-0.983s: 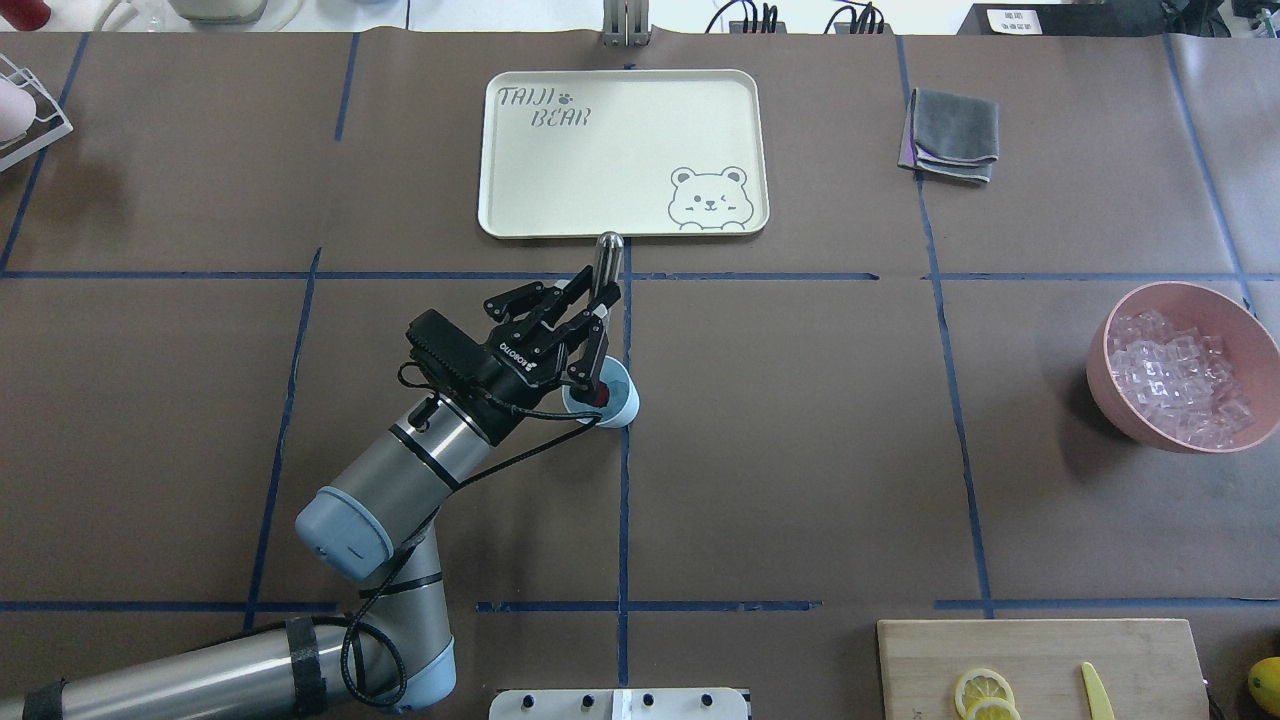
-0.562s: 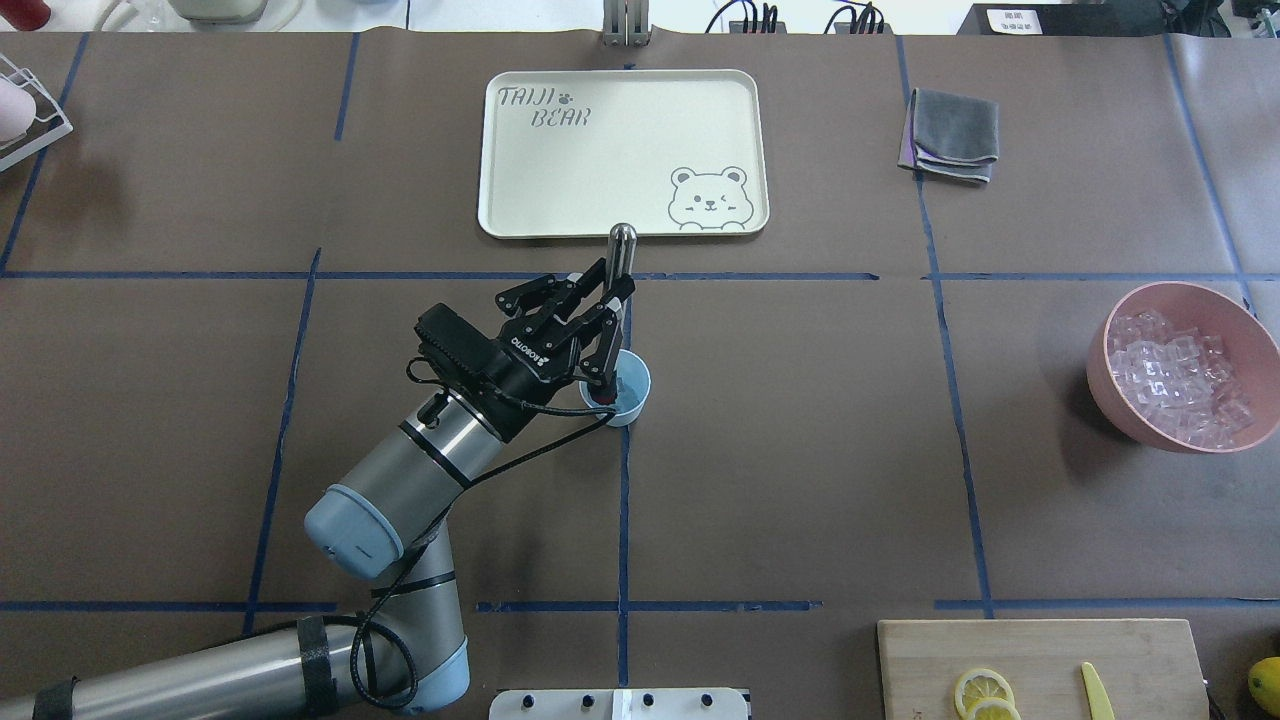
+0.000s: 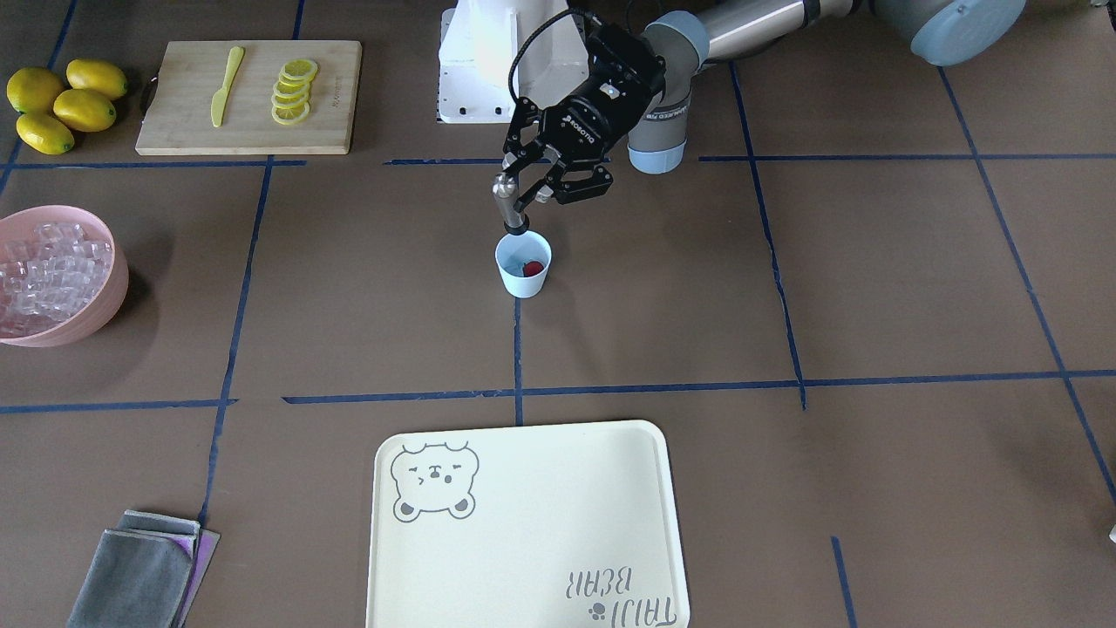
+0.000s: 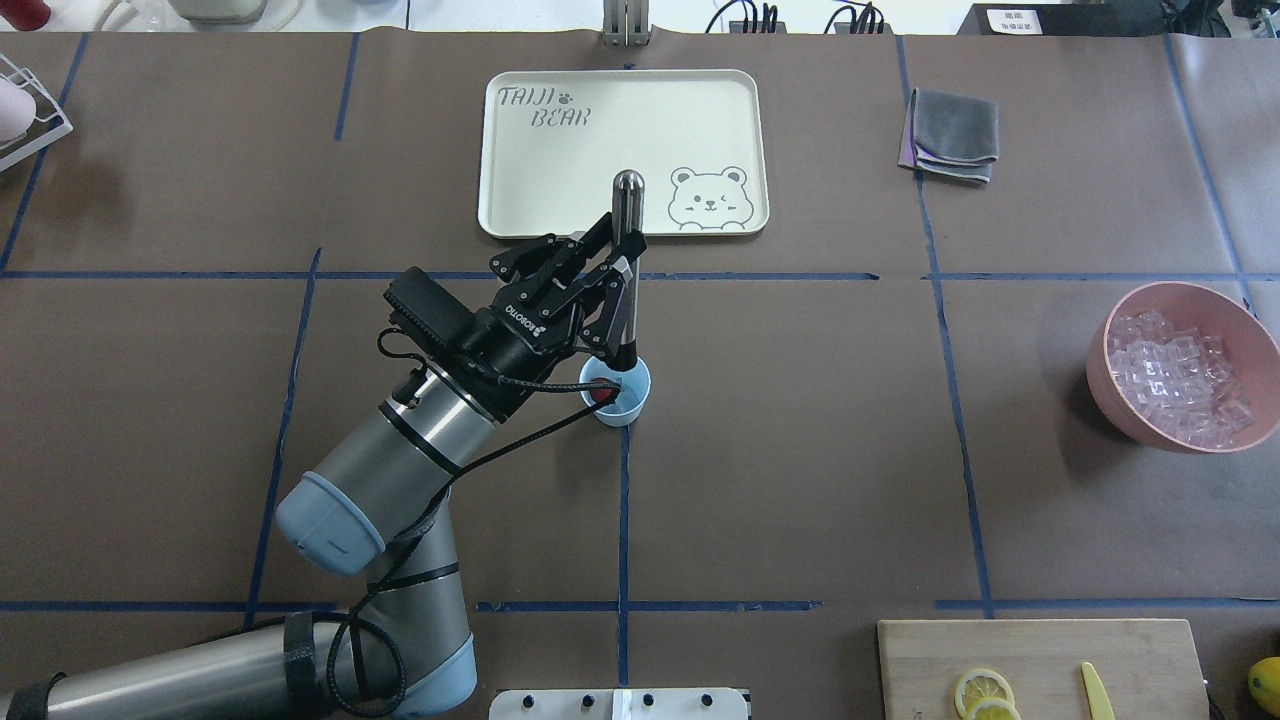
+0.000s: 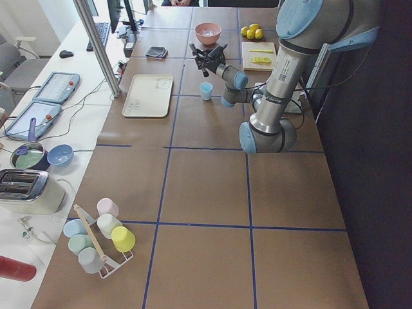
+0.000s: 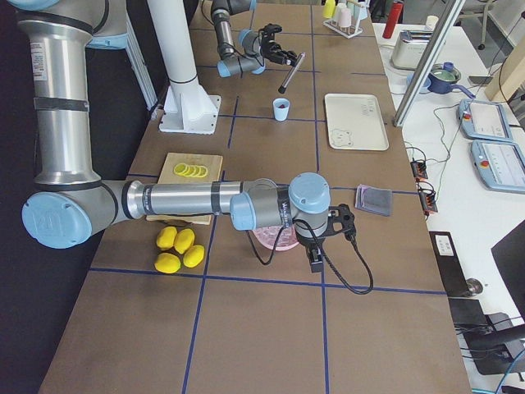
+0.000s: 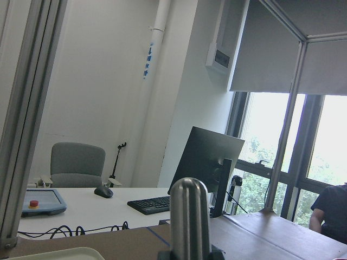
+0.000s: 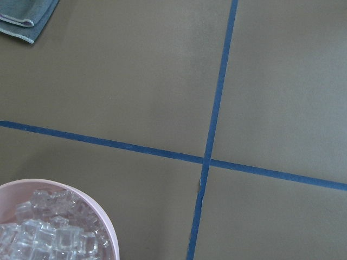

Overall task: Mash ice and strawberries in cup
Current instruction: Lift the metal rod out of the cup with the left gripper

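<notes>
Front-facing camera first: one cup (image 3: 523,277) is sitting near the table's middle on a blue tape line, with one red strawberry (image 3: 534,268) piece lying inside; something pale beside it might be ice, too small to tell; the left gripper (image 3: 527,187) is clamping one metal muddler (image 3: 503,199), whose dark tip is hanging just over the cup's mouth; one pink bowl (image 3: 120,283), cut off by the frame edge, is holding a heap of ice cubes (image 3: 44,270), way too many to count; there are also four whole lemons (image 3: 85,109), one cutting board (image 3: 174,113), one yellow knife (image 3: 227,85) and a fanned row of lemon slices (image 3: 292,90) overlapping too much to count; one tray (image 3: 523,523) is showing a bear face and "TAIJI BEAR" upside down; a folded grey cloth (image 3: 135,576) is running off the bottom.

Overhead: only one arm is showing; "ROBOTIQ" is reading fine on its gripper; the board is getting cropped, so just two slices and one lemon's edge are peeking in.

Left side camera: everything's tiny; a rack (image 5: 96,235) near the lens is carrying six coloured cups.

Right side camera: the right gripper (image 6: 315,261) is hanging over the pink bowl and hiding most of it; I can't tell if its fingers are apart or together.

Left wrist: only the muddler's rounded top is showing; right wrist: a bowl corner with ice, a cloth corner, no fingers.
</notes>
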Motion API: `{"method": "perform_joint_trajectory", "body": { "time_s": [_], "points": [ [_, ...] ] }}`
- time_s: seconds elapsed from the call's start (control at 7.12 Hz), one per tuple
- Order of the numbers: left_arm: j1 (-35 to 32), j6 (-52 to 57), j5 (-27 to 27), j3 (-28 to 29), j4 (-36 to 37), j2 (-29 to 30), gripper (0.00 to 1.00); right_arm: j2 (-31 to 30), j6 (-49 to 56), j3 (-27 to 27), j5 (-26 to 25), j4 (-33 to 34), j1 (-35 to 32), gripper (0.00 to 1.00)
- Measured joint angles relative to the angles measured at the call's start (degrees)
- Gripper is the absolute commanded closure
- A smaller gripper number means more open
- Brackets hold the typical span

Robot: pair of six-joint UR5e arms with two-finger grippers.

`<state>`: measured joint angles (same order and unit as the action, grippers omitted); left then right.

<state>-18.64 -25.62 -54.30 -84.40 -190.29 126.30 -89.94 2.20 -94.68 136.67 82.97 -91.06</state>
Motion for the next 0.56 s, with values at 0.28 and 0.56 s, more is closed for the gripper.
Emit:
{"method": "perform_joint_trajectory", "body": {
  "time_s": [0.28, 0.56],
  "points": [
    [-5.0, -3.3, -4.4, -3.4, 2.9, -2.1, 1.0, 0.1, 0.0, -0.2, -0.1, 0.0, 0.0, 0.0],
    [-13.7, -13.3, -15.1, -3.9, 4.5, -6.2, 1.0, 0.1, 0.0, -0.5, -0.1, 0.0, 0.0, 0.0]
  ]
}}
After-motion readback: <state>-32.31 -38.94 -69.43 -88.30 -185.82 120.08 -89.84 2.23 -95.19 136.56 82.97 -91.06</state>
